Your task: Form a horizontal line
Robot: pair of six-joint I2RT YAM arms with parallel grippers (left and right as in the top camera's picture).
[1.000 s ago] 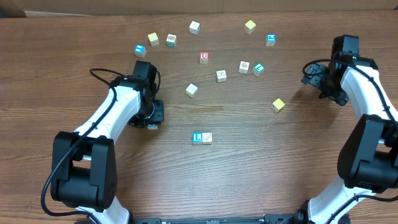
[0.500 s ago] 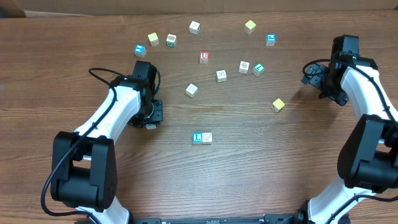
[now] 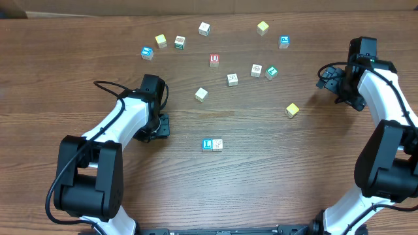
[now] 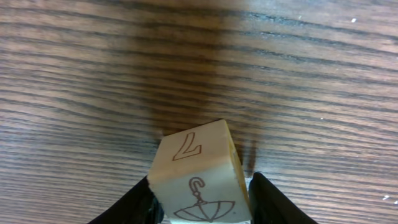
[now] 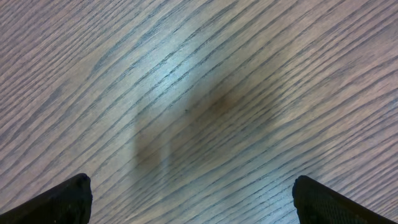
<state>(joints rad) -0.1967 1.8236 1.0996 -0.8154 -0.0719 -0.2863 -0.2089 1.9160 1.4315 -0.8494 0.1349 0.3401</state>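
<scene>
Left wrist view shows my left pincer (image 4: 199, 200) closed on a pale wooden cube (image 4: 196, 165) marked with a "7" and an umbrella, one black finger at each side, and the cube sits tilted over the brown wooden table (image 4: 74, 74). Overhead, the horizontal line (image 3: 212, 145) is two small touching wooden cubes, a blue one with "L" and a tan one, lying near the middle of the table, apart from this pincer. My right pincer (image 5: 193, 202) stands wide over the wood.
</scene>
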